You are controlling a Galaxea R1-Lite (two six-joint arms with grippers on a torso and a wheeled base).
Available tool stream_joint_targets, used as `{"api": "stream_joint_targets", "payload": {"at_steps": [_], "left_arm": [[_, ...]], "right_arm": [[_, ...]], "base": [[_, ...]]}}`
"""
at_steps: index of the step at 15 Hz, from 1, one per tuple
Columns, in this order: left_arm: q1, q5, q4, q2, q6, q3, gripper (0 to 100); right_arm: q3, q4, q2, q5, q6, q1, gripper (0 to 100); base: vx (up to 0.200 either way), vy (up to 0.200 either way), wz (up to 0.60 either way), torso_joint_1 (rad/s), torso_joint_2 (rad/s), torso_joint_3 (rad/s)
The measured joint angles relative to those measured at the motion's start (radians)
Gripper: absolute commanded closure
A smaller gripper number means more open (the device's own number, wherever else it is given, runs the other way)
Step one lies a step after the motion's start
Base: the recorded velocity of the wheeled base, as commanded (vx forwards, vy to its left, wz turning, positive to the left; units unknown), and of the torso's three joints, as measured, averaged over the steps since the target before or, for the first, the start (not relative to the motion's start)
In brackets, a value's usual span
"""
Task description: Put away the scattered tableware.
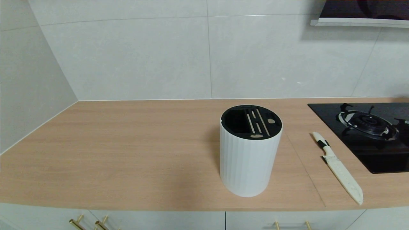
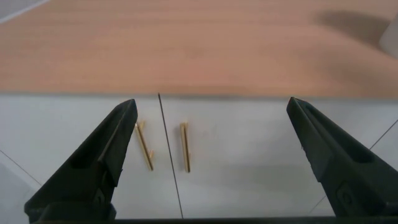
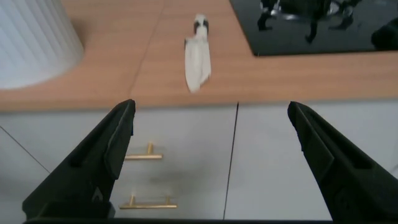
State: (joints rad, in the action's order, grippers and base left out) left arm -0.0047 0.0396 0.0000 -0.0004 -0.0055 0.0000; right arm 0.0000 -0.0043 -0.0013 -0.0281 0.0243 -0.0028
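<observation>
We see a wooden countertop [image 1: 127,153] running along a pale tiled wall [image 1: 127,57]. A white ribbed knife holder [image 1: 249,159] stands upright on it, its black top showing one wide opening on the left and narrow slots on the right. To its right, apart from it, a pale knife [image 1: 338,169] lies flat, handle toward the wall and tip near the front edge. Just beyond the knife sits a black gas hob [image 1: 367,127], with a range hood [image 1: 361,14] above. Brass cabinet handles [image 1: 76,223] show below.

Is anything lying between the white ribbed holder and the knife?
No. In the head view, only bare countertop, crossed by a thin seam, separates the holder from the knife.
</observation>
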Motion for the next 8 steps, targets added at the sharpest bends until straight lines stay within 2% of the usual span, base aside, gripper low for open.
{"api": "stream_joint_targets", "payload": {"at_steps": [8], "left_arm": [[0.000, 0.000, 0.000, 0.000, 0.000, 0.000, 0]], "right_arm": [[0.000, 0.000, 0.000, 0.000, 0.000, 0.000, 0]], "base": [[0.000, 0.000, 0.00, 0.271, -0.56, -0.301]]}}
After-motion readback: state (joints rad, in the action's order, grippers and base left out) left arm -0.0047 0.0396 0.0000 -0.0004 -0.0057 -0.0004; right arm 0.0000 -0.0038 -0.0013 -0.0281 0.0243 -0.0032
